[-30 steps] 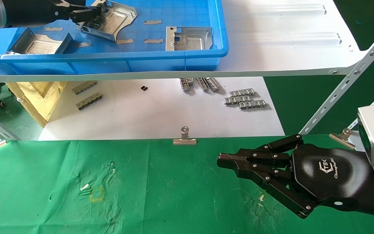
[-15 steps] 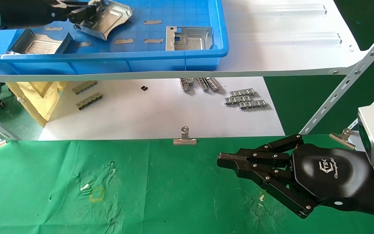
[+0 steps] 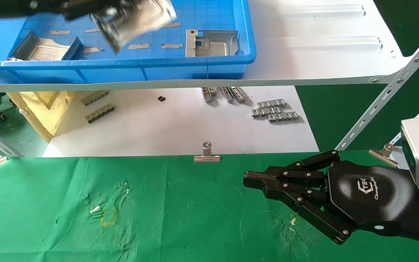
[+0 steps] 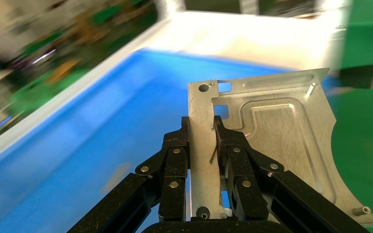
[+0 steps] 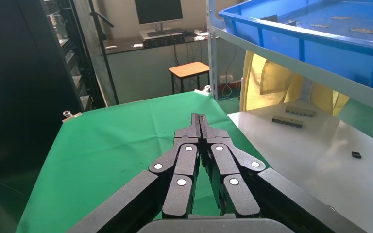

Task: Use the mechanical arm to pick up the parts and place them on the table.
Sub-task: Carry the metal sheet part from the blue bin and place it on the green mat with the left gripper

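Left black jointed pincer (image 4: 202,133) is pinching silvery stamped sheet-metal plate (image 4: 267,141) by one bent edge only — risking swivel or drop over blue plastic bin (image 3: 195,65); right pincer (image 3: 247,180), pressed together, is idling over green cloth bench (image 3: 180,218).

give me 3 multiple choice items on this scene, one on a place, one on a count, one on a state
1. Where is the right claw?
A. over the green cloth table
B. inside the blue plastic bin
C. on the white sheet

2. How many silvery stamped metal plates lie in the bin, unheld?
A. none
B. two
C. five

3. The left claw is
A. open, empty
B. shut on a silvery stamped plate
C. out of view

A: its black fingers hang above the cloth.
B: one plate at the bin's left, one at the right.
B: the fingers pinch the plate's edge.
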Controlling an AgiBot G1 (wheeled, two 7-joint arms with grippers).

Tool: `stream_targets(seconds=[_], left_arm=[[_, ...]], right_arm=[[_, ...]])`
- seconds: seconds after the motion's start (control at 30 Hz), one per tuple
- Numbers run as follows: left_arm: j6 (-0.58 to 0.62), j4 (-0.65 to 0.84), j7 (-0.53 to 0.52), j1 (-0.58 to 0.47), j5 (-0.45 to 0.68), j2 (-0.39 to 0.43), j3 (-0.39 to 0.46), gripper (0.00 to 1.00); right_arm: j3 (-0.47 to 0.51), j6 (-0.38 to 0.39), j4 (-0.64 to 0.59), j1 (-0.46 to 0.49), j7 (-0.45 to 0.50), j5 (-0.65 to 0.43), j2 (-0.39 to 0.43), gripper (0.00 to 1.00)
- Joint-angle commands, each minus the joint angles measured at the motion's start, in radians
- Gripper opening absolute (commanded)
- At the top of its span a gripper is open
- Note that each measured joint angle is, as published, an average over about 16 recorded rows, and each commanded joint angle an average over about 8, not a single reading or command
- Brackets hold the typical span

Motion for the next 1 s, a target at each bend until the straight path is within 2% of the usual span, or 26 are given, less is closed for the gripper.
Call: stream_targets(seconds=[0.03, 0.1, 0.13, 0.37, 0.4, 0.53, 0.67, 1.0], left_arm=[[0.12, -0.01, 0.044, 0.009, -0.024, -0.024, -0.015, 0.0], [0.155, -0.045, 0.073, 0.035, -0.046, -0.041, -0.014, 0.0], [0.163, -0.071, 0.086, 0.052, -0.061, -0.053, -0.011, 0.0], [0.171, -0.4, 0.139, 0.238, -0.249, -0.209, 0.068, 0.0], [0.169, -0.447, 0.15, 0.267, -0.276, -0.236, 0.086, 0.0], [0.16, -0.564, 0.219, 0.359, -0.344, -0.325, 0.156, 0.0], [0.149, -0.565, 0.304, 0.409, -0.346, -0.36, 0.212, 0.0], [0.122, -0.369, 0.542, 0.477, -0.23, -0.293, 0.317, 0.0]], right_arm=[[0.0, 0.0, 0.0, 0.0, 0.0, 0.0, 0.0, 0.0], [0.0, 0.0, 0.0, 0.0, 0.0, 0.0, 0.0, 0.0], [0.0, 0.0, 0.0, 0.0, 0.0, 0.0, 0.0, 0.04], [0.0, 0.0, 0.0, 0.0, 0.0, 0.0, 0.0, 0.9], [0.0, 0.0, 0.0, 0.0, 0.0, 0.0, 0.0, 0.99], [0.0, 0.0, 0.0, 0.0, 0.0, 0.0, 0.0, 1.0], [0.0, 0.0, 0.0, 0.0, 0.0, 0.0, 0.0, 1.0], [0.0, 0.0, 0.0, 0.0, 0.0, 0.0, 0.0, 1.0]])
